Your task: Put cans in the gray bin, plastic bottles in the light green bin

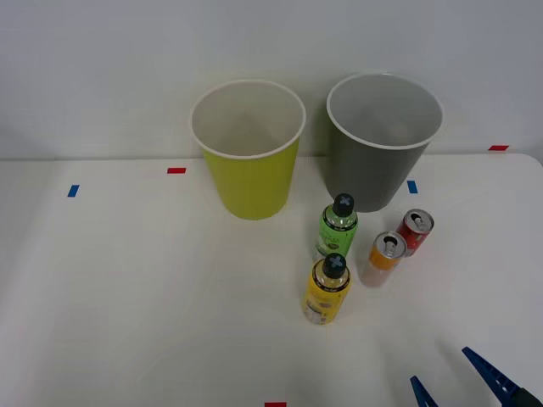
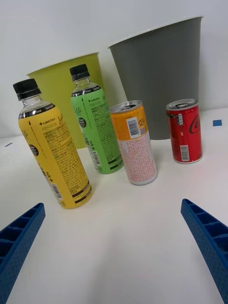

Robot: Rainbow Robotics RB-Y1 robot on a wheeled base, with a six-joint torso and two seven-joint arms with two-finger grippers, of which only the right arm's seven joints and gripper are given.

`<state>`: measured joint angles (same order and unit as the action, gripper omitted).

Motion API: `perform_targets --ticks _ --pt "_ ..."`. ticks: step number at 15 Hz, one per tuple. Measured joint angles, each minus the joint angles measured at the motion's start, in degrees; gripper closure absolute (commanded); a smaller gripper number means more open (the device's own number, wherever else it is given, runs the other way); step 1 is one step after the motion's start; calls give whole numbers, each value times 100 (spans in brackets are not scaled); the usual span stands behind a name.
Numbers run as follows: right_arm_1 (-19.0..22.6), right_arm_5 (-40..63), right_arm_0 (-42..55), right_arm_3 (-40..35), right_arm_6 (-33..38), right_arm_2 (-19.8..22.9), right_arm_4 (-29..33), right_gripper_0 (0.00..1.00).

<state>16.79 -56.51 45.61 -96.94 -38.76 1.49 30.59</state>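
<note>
Right gripper [image 1: 462, 373]: two fingers [image 1: 488, 370], saturated blue, plastic-looking, matte. In the front view each finger tapers to a narrow pointed tip; the one nearer the picture's edge runs back into a black part at its base. In the right wrist view the fingers [image 2: 209, 242] appear as broad blue wedges, inner faces flat and finely textured, with open hollows between cross ribs behind them, outer edges smooth and flat. No cables, screws, labels or printed markings discernible on the visible portions. Both fingers match in colour and texture.
</note>
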Motion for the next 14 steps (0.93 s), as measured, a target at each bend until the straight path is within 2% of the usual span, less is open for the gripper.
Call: perform_targets --ticks 14 --pt "0 0 0 0 0 0 0 0"
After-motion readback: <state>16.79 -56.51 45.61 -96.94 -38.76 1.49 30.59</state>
